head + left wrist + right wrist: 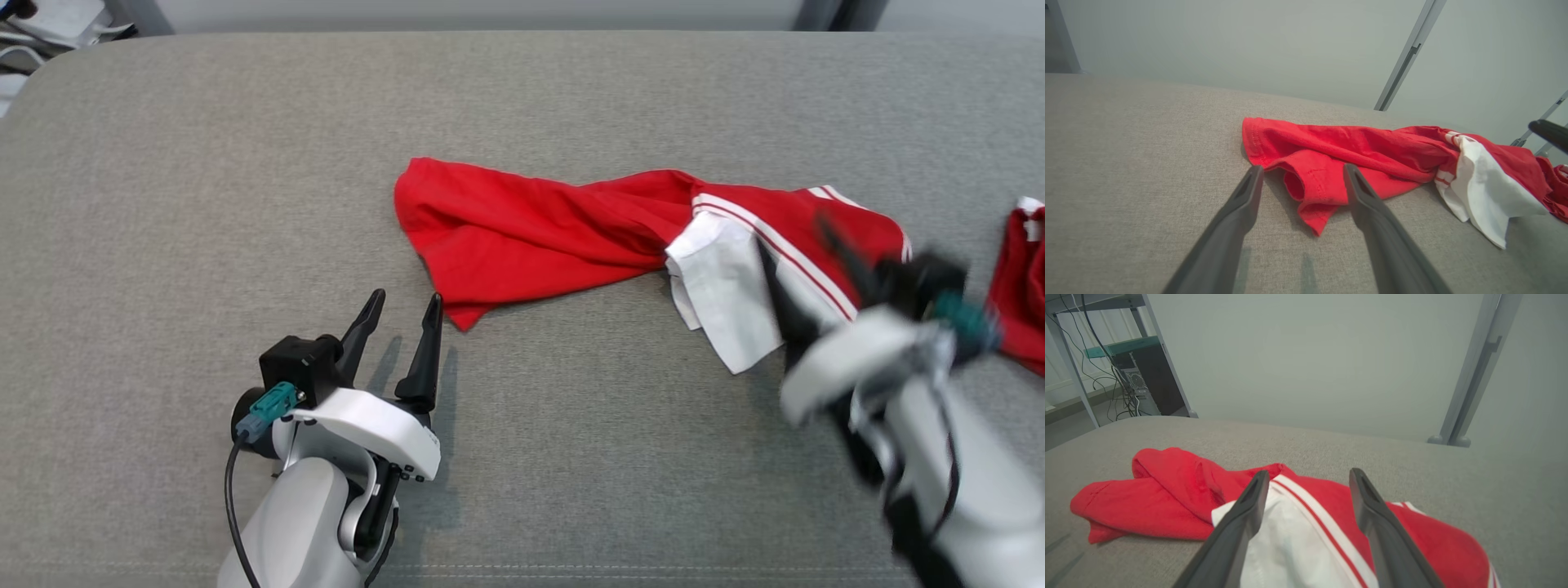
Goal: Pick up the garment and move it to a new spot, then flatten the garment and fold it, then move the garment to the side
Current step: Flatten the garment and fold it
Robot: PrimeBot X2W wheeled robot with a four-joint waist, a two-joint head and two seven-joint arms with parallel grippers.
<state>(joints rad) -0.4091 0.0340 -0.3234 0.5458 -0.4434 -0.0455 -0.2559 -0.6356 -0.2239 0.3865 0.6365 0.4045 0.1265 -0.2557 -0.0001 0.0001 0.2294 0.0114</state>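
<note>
On grey cushion (204, 204), rumpled red-white garment (531, 229)

garment (531, 229): soft matt cloth | tabletop (204, 204): rough woven fabric, matt

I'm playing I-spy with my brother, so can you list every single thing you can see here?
garment: one, red with a white panel and white stripes, crumpled mid-surface
second cloth: one, red with a bit of white, at the head view's right edge
padded surface: one, grey, under both cloths
computer tower: one, dark, beyond the surface, by a rack
cables: several, dark, hanging at that rack
metal post: at least one, grey, against the pale wall
left gripper: one, dark fingers, open, just short of the garment's near corner
right gripper: one, dark fingers, open, over the garment's white panel
</note>
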